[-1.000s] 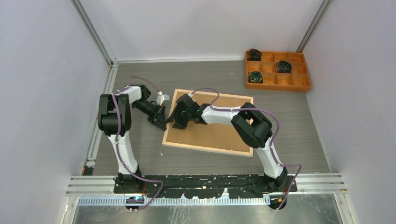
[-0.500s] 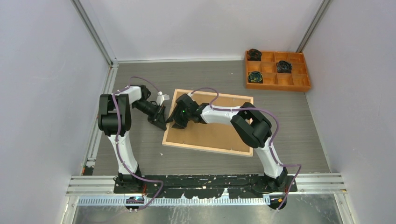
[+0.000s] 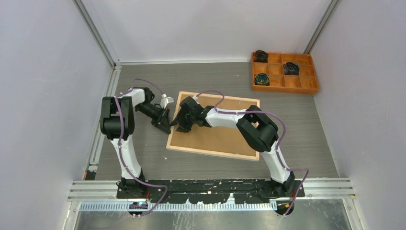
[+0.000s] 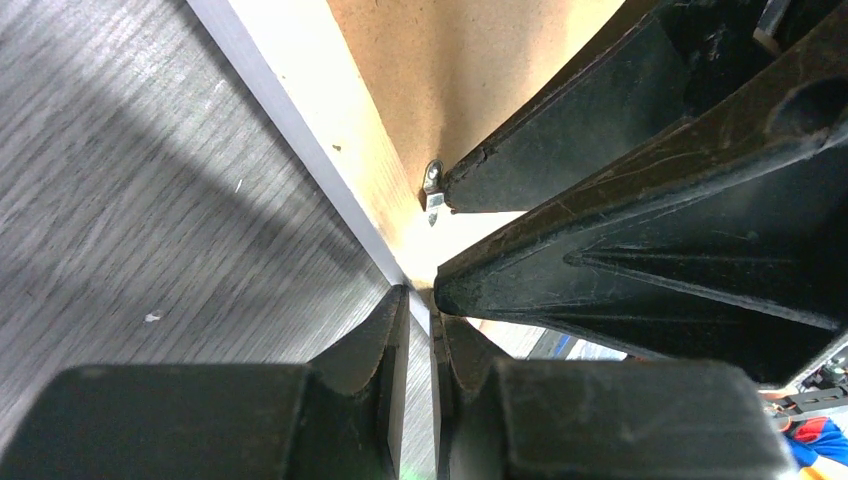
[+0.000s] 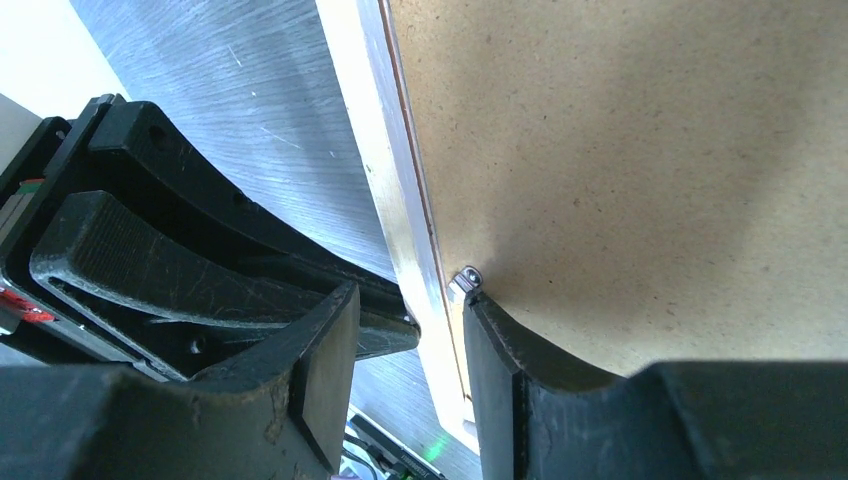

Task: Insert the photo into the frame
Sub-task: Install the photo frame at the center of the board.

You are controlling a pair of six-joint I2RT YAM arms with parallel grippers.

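The frame (image 3: 210,152) lies face down on the table, its light wood back up and a brown backing board (image 3: 225,132) lying in it. The photo is hidden. My left gripper (image 3: 164,123) (image 4: 422,310) is shut, its tips against the outside of the frame's left rail (image 4: 330,130). My right gripper (image 3: 182,124) (image 5: 410,310) is open and straddles that rail (image 5: 385,150). One finger rests on the board (image 5: 620,150) beside a small metal tab (image 5: 466,278), the other stands outside the rail, close to the left gripper.
An orange compartment tray (image 3: 316,79) holding dark coiled items stands at the back right. White walls close in on the left, right and back. Grey wood-grain table (image 3: 143,158) surrounds the frame.
The right gripper has stayed in place at the frame's left rail. The left arm and the frame have not moved.
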